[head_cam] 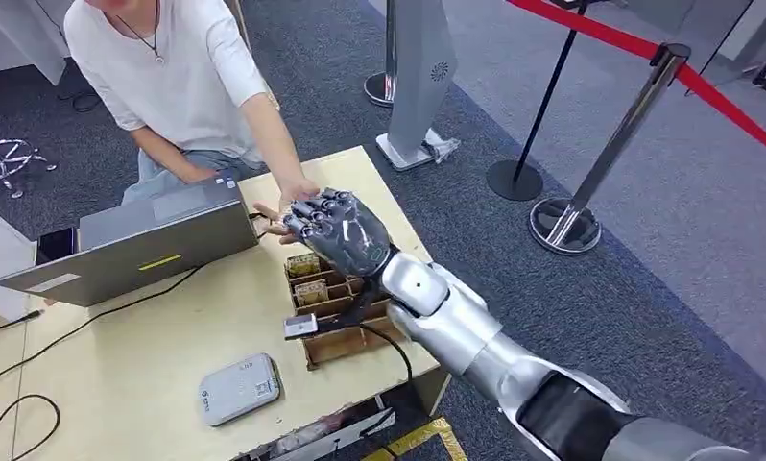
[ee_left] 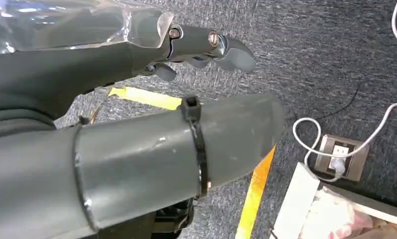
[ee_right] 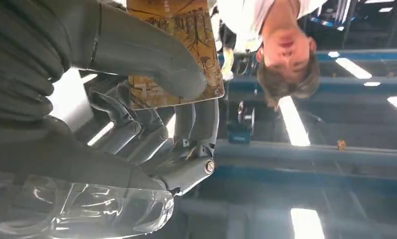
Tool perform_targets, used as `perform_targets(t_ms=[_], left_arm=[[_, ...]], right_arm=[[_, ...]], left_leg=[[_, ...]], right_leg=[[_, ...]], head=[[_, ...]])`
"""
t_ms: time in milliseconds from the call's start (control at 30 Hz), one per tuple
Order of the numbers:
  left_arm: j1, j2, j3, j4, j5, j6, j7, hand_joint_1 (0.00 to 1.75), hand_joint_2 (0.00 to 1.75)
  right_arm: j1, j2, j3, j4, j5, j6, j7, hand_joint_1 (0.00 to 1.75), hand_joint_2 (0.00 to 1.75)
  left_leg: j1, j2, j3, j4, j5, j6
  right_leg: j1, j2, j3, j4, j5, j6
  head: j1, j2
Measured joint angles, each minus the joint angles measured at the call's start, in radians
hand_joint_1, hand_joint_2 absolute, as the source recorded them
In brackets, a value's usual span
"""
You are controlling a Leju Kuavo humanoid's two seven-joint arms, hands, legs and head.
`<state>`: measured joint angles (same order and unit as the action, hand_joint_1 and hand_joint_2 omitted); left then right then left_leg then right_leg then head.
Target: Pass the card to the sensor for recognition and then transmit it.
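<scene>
- At the left edge of the tabletop (head_cam: 120,375), an open grey laptop (head_cam: 139,240) stands with its lid back toward the camera, and dark cables trail from it across the wood toward the near left corner.
- Near the front edge, a flat grey sensor (head_cam: 238,388) lies by itself, well apart from the laptop.
- Just beside the sensor, toward the right edge, a cardboard tray (head_cam: 336,322) with compartments holds patterned cards, and the small camera on the right wrist shows at its near left side.
- Over the far end of that tray, the right hand (head_cam: 336,230) is raised, back of the hand up, fingers reaching toward the far edge.
- In the right wrist view the card (ee_right: 179,55), brown with a dark drawn pattern, is pinched between the thick thumb and the fingers (ee_right: 196,124) of the right hand; it stands out past the fingertips.
- At the far edge, a person in a white shirt (head_cam: 182,77) stretches an arm so that the person's hand (head_cam: 288,206) is right at the robot's fingertips.
- Beyond the right edge, on grey carpet, stand a post base (head_cam: 413,96) and a chrome stanchion (head_cam: 600,163) with red belts.
- Over the carpet, the left hand (ee_left: 196,50) hangs with fingers curled in and nothing held.
</scene>
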<state>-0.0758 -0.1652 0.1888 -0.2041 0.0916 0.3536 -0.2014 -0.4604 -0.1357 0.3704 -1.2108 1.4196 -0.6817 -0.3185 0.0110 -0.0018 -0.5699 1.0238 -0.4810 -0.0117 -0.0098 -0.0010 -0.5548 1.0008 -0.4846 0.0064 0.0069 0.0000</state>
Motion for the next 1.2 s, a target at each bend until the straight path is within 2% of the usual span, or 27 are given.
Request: perform_targets(t_ms=[167,433,567,767,833,900,933,967,1200], left_arm=[[-0.001,0.000,0.000,0.000,0.000,0.007,0.006,0.00,0.00],[0.000,0.000,0.000,0.000,0.003,0.013,0.010,0.00,0.00],[0.000,0.000,0.000,0.000,0.003,0.012,0.006,0.00,0.00],[0.000,0.000,0.000,0.000,0.005,0.012,0.002,0.00,0.00],[0.002,0.000,0.000,0.000,0.006,0.012,0.000,0.00,0.00],[0.003,0.000,0.001,0.000,-0.002,0.012,0.000,0.00,0.00],[0.004,0.000,0.002,0.000,-0.003,0.011,0.000,0.00,0.00],[0.004,0.000,0.003,0.000,-0.004,0.011,0.000,0.00,0.00],[0.003,0.000,0.005,0.000,-0.002,0.011,-0.004,0.00,0.00]], right_arm=[[-0.007,0.051,-0.035,-0.017,0.077,0.000,0.005,1.75,1.75],[-0.028,0.105,-0.032,-0.018,0.052,0.000,0.002,1.75,1.75],[-0.045,0.111,0.002,0.011,0.006,0.000,0.042,1.75,1.75],[-0.049,0.115,0.010,0.026,0.004,0.000,0.030,1.75,1.75],[-0.058,0.129,0.011,0.071,0.018,0.000,-0.012,1.75,1.75],[-0.059,0.133,0.011,0.085,0.018,0.000,0.000,1.75,1.75],[-0.060,0.134,0.012,0.092,0.014,0.000,0.001,0.05,1.75],[-0.064,0.134,0.012,0.102,0.012,0.000,-0.003,0.00,1.75],[-0.089,0.149,-0.009,0.175,0.014,0.000,-0.043,0.00,1.75]], left_leg=[[0.000,0.000,0.000,0.000,0.000,0.000],[0.000,0.000,0.000,0.000,0.000,0.000],[0.000,0.000,0.000,0.000,0.000,0.000],[0.000,0.000,0.000,0.000,0.000,0.000],[0.000,0.000,0.000,0.000,0.000,0.000],[0.000,0.000,0.000,0.000,0.000,0.000],[0.000,0.000,0.000,0.000,0.000,0.000],[0.000,0.000,0.000,0.000,0.000,0.000],[0.000,0.000,0.000,0.000,0.000,0.000]], right_leg=[[0.000,0.000,0.000,0.000,0.000,0.000],[0.000,0.000,0.000,0.000,0.000,0.000],[0.000,0.000,0.000,0.000,0.000,0.000],[0.000,0.000,0.000,0.000,0.000,0.000],[0.000,0.000,0.000,0.000,0.000,0.000],[0.000,0.000,0.000,0.000,0.000,0.000],[0.000,0.000,0.000,0.000,0.000,0.000],[0.000,0.000,0.000,0.000,0.000,0.000],[0.000,0.000,0.000,0.000,0.000,0.000]], head=[[0.000,0.000],[0.000,0.000],[0.000,0.000],[0.000,0.000],[0.000,0.000],[0.000,0.000],[0.000,0.000],[0.000,0.000],[0.000,0.000]])
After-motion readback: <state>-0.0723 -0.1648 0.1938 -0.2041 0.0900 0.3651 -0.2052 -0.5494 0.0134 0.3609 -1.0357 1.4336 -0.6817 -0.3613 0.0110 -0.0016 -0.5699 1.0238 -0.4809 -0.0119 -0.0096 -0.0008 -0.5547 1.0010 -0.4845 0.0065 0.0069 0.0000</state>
